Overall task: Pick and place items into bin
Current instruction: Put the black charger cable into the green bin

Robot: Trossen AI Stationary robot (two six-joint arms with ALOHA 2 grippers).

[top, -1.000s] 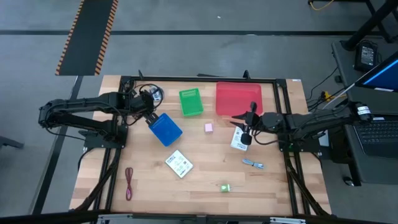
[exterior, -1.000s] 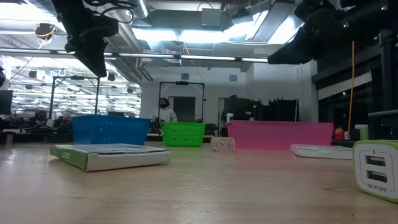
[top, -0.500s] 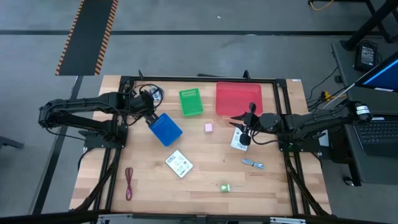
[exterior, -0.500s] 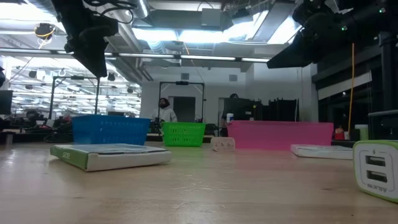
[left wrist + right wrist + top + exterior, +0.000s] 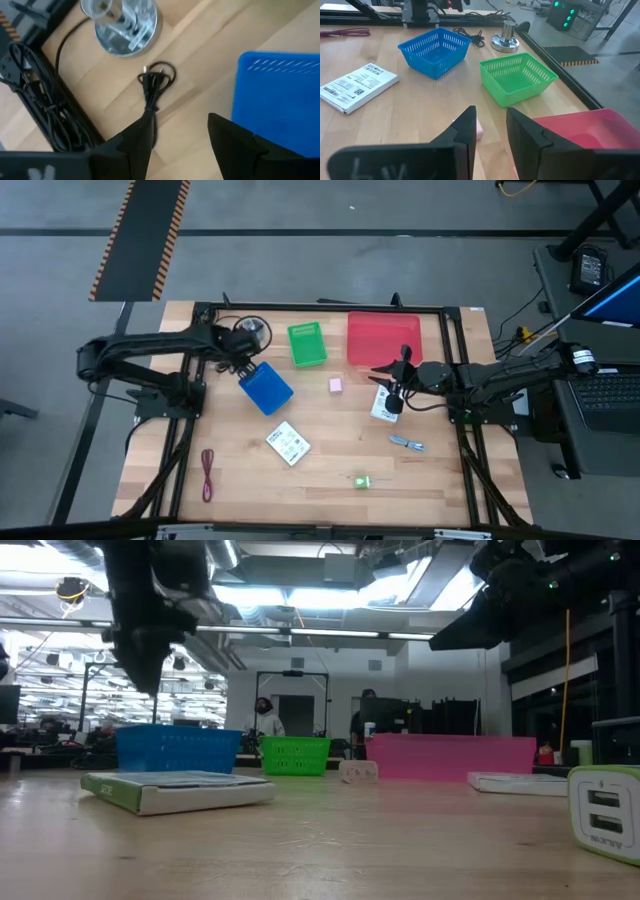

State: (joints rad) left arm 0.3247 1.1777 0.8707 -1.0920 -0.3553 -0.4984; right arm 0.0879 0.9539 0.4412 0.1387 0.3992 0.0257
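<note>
My left gripper (image 5: 180, 132) is open and hovers over the bare wood between the blue bin (image 5: 280, 100) and the black cable (image 5: 155, 80). The cable lies coiled on the table by the round silver object (image 5: 120, 22). My right gripper (image 5: 487, 127) is open above one white packet (image 5: 383, 409), and the pink cube (image 5: 479, 129) shows past its fingers. The other packet (image 5: 288, 444), the blue-silver piece (image 5: 406, 444), the green block (image 5: 362, 481) and the dark red cord (image 5: 208, 473) lie flat on the table.
The blue bin (image 5: 267, 387), the green bin (image 5: 307, 345) and the red bin (image 5: 384, 338) stand along the far half of the table. A black frame (image 5: 330, 307) rims the table. Bare wood lies between the packets and the near edge. A person (image 5: 264, 717) stands far off in the room.
My left arm has swung a little toward the table's right, and its gripper has dropped slightly by the blue bin. The round silver object still shows only partly in the high view.
</note>
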